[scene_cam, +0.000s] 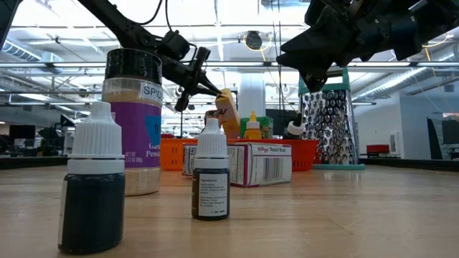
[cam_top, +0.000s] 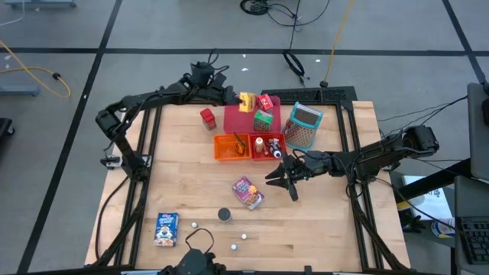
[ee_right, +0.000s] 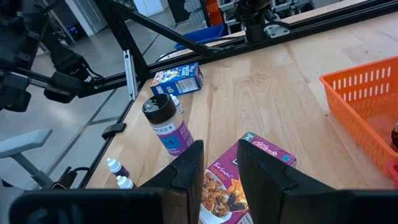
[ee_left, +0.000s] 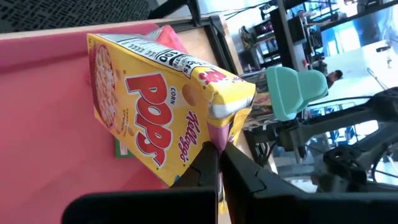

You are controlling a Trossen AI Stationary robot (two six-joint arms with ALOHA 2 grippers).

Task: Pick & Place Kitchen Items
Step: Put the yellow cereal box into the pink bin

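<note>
The left pincer (ee_left: 216,163) grips the yellow cereal box (ee_left: 158,106) by one corner, over the pink-red tray (cam_top: 238,117). The right pincer (ee_right: 219,167) hangs part-open, gripping nothing, high up and to the right of the purple cereal box (ee_right: 239,180), which lies on the counter (cam_top: 321,221) near the tray.
</note>
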